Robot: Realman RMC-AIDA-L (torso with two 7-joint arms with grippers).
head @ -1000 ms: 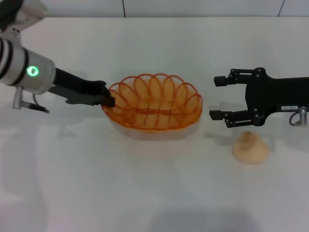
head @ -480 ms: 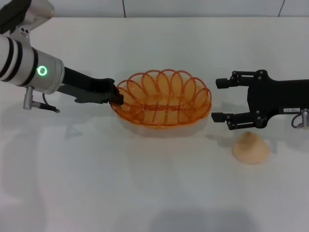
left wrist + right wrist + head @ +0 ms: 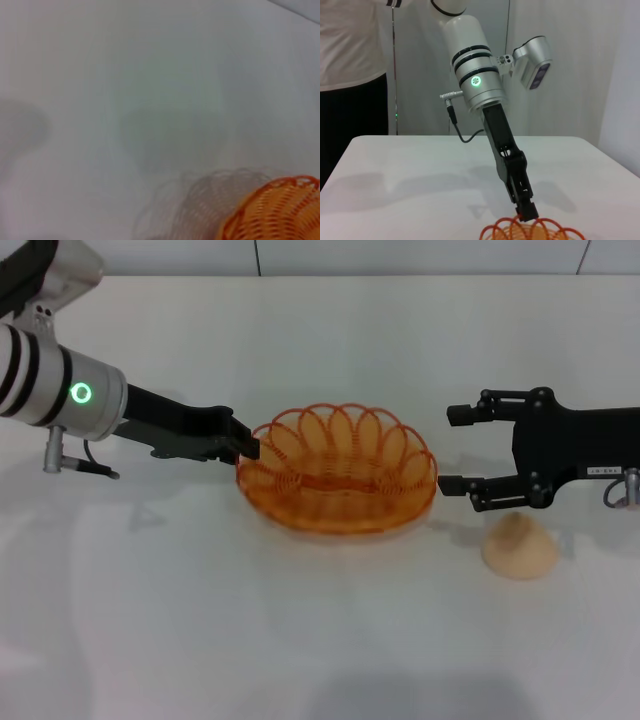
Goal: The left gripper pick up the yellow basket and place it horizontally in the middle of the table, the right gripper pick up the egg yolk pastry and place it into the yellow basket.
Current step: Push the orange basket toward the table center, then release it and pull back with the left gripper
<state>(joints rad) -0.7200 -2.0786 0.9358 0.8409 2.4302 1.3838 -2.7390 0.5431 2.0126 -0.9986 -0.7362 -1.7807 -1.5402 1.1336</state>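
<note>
Shifted toward the robot's right and lowered since a second ago: yellow basket [image 3: 338, 469], now apparently seated flat on the table [image 3: 300, 640] near its middle, long axis across the view. No longer tilted up as in the earlier head frames. Left gripper [image 3: 243, 447] clamped on the basket's scalloped rim at its left end, fingers pinched narrow around the wire. By that reading, first half of the task all but done; release and retreat of the left arm judged to come next.

Right gripper [image 3: 452, 449] hovering just beside the basket's right end, jaws spread wide, holding nothing, barely moved over the same second. Egg yolk pastry [image 3: 519, 544] untouched on the table, nearer the robot than that claw and well clear of the basket.

From the right wrist view: left arm seen from the front, green ring lit, fingers coming down onto the rim from above, a detail flattened in the head view. From the left wrist view: only a corner of basket weave and its faint shadow on bare tabletop; no fingers, no pastry.
</note>
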